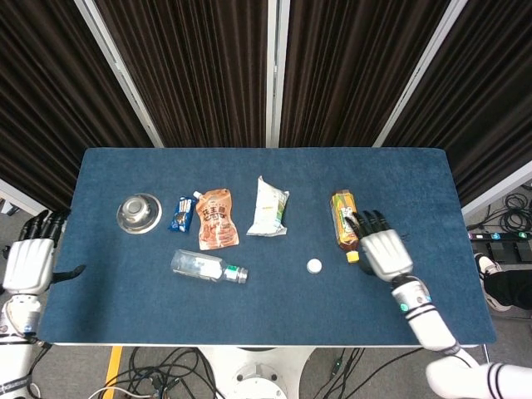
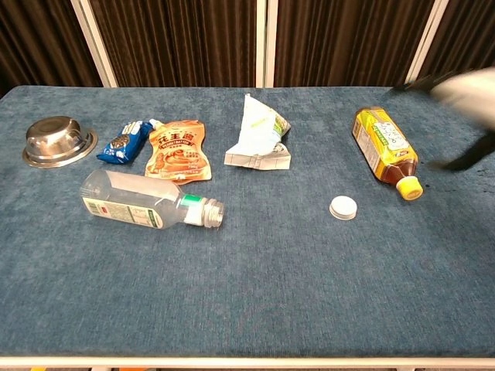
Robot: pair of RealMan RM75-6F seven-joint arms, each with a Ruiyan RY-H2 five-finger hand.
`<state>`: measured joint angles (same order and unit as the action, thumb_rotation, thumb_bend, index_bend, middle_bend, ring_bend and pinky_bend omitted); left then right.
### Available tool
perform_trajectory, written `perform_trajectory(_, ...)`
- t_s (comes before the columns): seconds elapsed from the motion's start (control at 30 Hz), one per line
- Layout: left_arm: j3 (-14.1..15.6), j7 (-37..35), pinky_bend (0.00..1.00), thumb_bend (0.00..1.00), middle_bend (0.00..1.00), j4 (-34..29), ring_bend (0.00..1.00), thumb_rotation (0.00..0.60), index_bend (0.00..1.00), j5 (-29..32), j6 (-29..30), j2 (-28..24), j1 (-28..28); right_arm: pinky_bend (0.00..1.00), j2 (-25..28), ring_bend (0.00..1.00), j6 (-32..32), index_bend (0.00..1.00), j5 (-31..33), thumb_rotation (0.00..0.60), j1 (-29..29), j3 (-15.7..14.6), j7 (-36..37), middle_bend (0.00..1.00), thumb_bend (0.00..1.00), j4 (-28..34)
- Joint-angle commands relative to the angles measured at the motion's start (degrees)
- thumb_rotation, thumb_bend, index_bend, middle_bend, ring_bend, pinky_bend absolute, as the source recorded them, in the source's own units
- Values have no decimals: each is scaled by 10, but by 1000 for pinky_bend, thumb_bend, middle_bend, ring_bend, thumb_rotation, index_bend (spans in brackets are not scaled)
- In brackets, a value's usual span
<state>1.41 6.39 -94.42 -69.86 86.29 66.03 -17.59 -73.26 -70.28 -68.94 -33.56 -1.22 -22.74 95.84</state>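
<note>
A clear plastic bottle lies on its side without a cap, its green-ringed neck pointing right. Its white cap rests alone on the blue table, between the bottle and my right hand. My right hand hovers open, fingers spread, beside the yellow-capped tea bottle, holding nothing. My left hand is open past the table's left edge, empty, and is not seen in the chest view.
A steel bowl sits at the left. A blue snack packet, an orange pouch and a white-green bag lie in a row behind the bottle.
</note>
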Motion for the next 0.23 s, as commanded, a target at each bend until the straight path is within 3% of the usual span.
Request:
perform_trajectory(0.03,12,-19,107,40,96,-3,35,600,109,-10,13,-14,31,0,97,0,-139,0,-83,600,116,-32,96,19,194,38)
perform_trajectory(0.23,36,9,102,40,96,-36,35,600,113,-56,59,-18,79,0,105,0,-247,0,-136,600,218,-59,184,6,216,-9)
